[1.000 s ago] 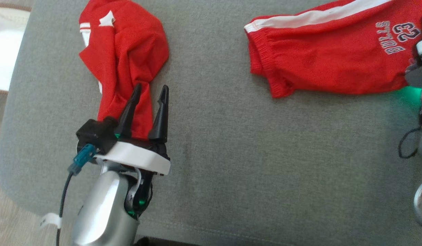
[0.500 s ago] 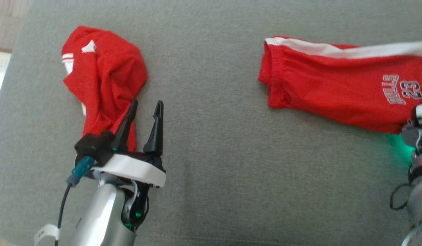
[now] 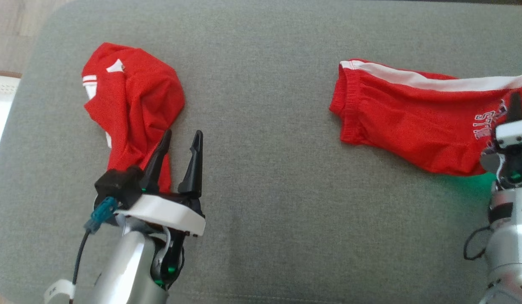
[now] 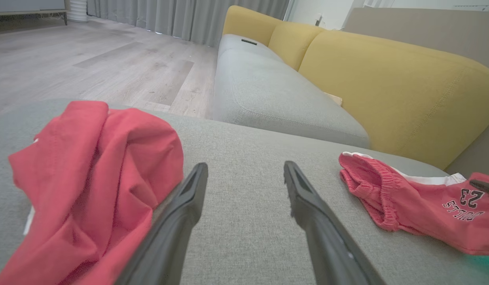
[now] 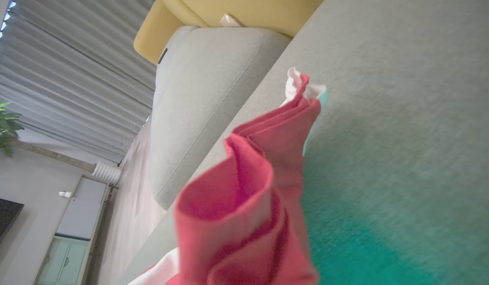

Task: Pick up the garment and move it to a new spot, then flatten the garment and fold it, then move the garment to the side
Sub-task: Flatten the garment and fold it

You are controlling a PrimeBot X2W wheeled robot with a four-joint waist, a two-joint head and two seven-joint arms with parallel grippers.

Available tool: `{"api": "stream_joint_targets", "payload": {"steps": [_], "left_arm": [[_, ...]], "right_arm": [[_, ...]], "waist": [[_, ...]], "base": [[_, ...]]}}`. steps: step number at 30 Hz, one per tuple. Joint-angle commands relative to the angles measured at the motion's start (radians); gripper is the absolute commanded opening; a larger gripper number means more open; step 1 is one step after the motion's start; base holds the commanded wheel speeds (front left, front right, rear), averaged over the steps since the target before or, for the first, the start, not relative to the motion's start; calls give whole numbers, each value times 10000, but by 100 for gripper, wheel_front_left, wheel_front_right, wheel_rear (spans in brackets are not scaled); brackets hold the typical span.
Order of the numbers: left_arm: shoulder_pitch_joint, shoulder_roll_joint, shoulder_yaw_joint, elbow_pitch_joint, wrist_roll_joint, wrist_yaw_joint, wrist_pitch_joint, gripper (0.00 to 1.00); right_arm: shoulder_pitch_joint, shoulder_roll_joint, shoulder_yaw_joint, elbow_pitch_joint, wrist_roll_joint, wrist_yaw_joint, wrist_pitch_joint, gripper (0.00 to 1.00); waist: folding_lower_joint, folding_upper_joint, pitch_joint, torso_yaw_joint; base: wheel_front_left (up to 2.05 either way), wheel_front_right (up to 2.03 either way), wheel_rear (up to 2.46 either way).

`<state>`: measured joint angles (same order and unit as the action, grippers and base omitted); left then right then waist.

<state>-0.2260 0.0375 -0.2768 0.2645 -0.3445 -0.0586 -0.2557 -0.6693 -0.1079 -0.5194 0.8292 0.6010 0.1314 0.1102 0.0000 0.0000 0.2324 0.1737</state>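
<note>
— Where are the red shorts [image 3: 396, 118] right now?
— On the grey cushion [image 3: 265, 198], toward its far right corner. The elastic waistband points to the middle of the cushion. A white stripe runs along the far side, and the end printed "BULLS 23" lies by the right edge.
— And the right tool [image 3: 515, 110]?
— It sits at that printed end, with one dark finger lying over the cloth in the head view. In its own wrist view a bunch of red fabric with a white hem stands up off the cushion close to the lens and hides the fingers. It reads as clamped on the shorts. A green glow falls on the cushion beside it.
— The left tool [image 3: 182, 133]?
— Its fingers are wide apart with nothing between them; bare grey cushion shows in the gap in the left wrist view. It is over the near left part of the cushion, fingers pointing toward the far edge.
— What is next to it?
— A crumpled red garment [image 3: 132, 97] with white trim, heaped near the far left corner. Its near end reaches the tool's left finger, which overlaps the cloth in the head view. Whether they touch I cannot tell.
— How do the two red pieces lie to each other?
— Well apart, with open cushion between.
— Anything beyond?
— A sofa with yellow back cushions [image 4: 387, 87], a wooden floor [image 4: 90, 59] and grey curtains [image 4: 169, 16].
</note>
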Motion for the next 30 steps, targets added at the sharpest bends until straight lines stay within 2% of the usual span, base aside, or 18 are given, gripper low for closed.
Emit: {"api": "stream_joint_targets", "payload": {"steps": [1, 6, 8, 11, 17, 24, 30], "left_arm": [[-15, 127, 343, -253, -15, -7, -61, 100], [130, 127, 420, -187, -47, -20, -61, 100], [192, 127, 402, -143, -48, -46, -61, 100], [254, 127, 409, -120, -63, -38, -61, 100], [392, 127, 404, -61, -98, -54, -61, 100], [527, 127, 398, -48, -137, -41, -61, 100], [557, 127, 415, -36, -128, -38, -61, 100]], "right_arm": [[-462, 81, 384, -479, 119, -7, 45, 0], [-170, 403, 1412, -1249, 671, -7, 272, 0], [258, 527, 2382, -1811, 1245, -7, 410, 0], [625, 560, 3096, -2066, 1653, -7, 395, 0], [1004, 573, 4355, -2024, 2447, -7, 172, 0], [964, 574, 5264, -1785, 3102, -7, -241, 0], [1044, 575, 6123, -1560, 3145, -7, -331, 0]], "waist": [[0, 0, -105, 66], [0, 0, -383, 239], [0, 0, -545, 438], [0, 0, -654, 586], [0, 0, -790, 885], [0, 0, -839, 1120], [0, 0, -829, 1186]], "base": [[0, 0, 0], [0, 0, 0], [0, 0, 0], [0, 0, 0], [0, 0, 0], [0, 0, 0], [0, 0, 0]]}}
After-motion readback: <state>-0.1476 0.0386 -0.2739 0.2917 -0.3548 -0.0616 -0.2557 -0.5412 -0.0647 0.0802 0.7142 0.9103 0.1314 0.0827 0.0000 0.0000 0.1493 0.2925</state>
